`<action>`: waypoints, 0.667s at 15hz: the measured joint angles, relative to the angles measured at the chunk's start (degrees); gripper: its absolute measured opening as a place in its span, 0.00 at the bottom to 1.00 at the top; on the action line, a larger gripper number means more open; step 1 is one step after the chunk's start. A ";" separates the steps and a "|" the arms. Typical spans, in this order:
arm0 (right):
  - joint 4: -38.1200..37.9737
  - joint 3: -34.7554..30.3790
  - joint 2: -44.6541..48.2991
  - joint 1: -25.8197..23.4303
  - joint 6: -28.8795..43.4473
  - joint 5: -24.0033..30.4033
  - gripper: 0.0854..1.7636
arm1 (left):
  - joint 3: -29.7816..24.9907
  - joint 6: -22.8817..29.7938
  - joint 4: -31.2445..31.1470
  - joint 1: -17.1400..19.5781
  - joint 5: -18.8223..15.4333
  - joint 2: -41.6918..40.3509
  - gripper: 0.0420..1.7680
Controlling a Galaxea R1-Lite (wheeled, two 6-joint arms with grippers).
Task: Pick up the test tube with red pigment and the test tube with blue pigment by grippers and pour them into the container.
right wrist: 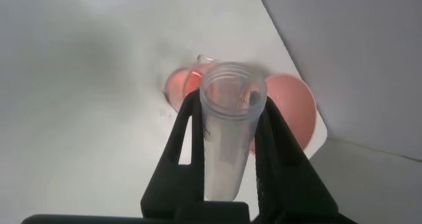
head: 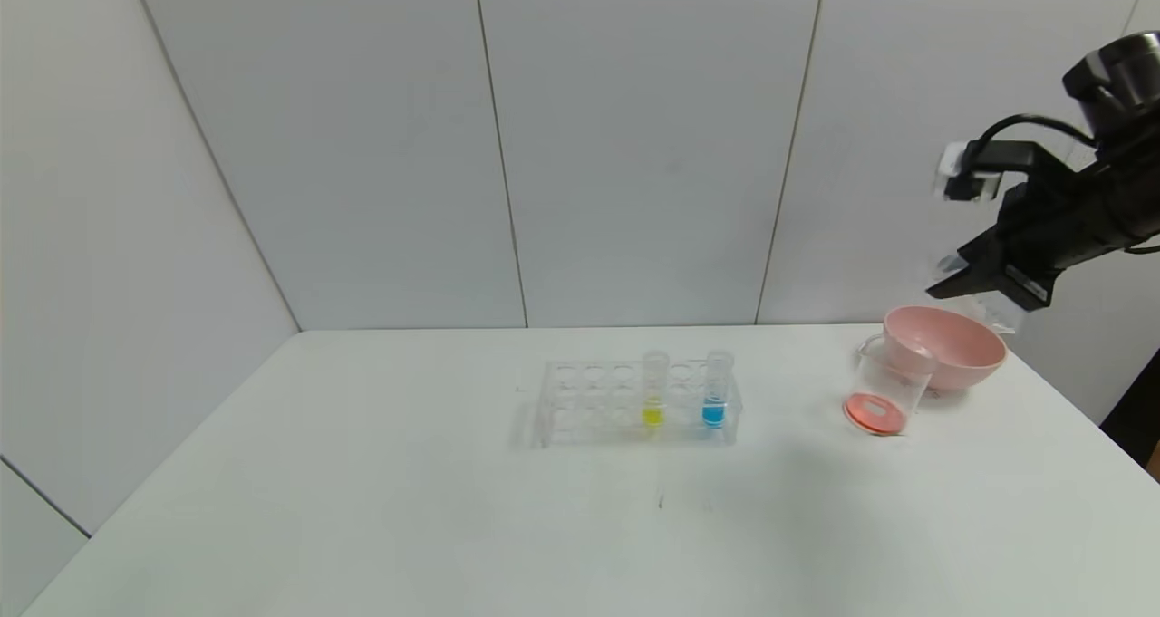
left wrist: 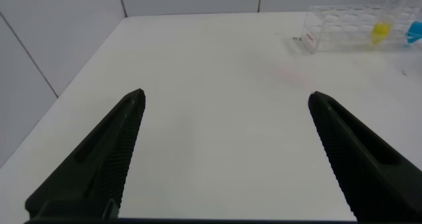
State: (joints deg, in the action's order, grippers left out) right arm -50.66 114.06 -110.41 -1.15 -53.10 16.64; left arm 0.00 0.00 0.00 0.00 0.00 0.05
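Right hand [right wrist: 227, 151]: raised above the worktop's far right corner, clenched around a small clear plastic tube [right wrist: 227, 128], seemingly emptied.
Clear straight-walled beaker [head: 886, 383]: near the right edge, red liquid at its base, touching a pink bowl [head: 952, 343].
Blue-liquid clear tube [head: 716, 390]: upright in the clear rack [head: 580, 400] mid-worktop, near a yellow-liquid tube [head: 653, 390].
Left hand [left wrist: 224, 158]: released, fingers wide apart, over the white worktop [left wrist: 211, 72] near its left edge.

The left gripper [left wrist: 224, 158] hangs wide open over the white table [left wrist: 211, 66], the tube rack [left wrist: 343, 29] far off.
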 joint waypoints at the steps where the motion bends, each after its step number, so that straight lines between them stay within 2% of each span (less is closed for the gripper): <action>1: 0.00 -0.16 0.99 -1.83 1.46 4.78 0.25 | 0.00 0.00 0.00 0.00 0.00 0.00 1.00; 3: -0.02 -0.90 3.22 -6.42 4.33 13.79 0.25 | 0.00 0.00 0.00 0.00 0.00 0.00 1.00; 5: 0.09 -1.60 5.64 -10.51 11.18 20.38 0.25 | 0.00 0.00 -0.02 0.00 0.00 0.00 1.00; 8: 1.02 -3.23 9.29 -15.19 23.52 25.65 0.25 | 0.00 0.00 0.00 0.00 0.00 0.00 1.00; 10: 4.17 -7.30 12.20 -17.70 28.28 27.34 0.25 | 0.00 -0.02 0.00 0.00 0.00 0.00 1.00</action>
State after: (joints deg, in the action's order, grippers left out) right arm -46.49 106.75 -98.21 -18.85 -24.82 43.98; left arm 0.00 -0.02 0.00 0.00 0.00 0.05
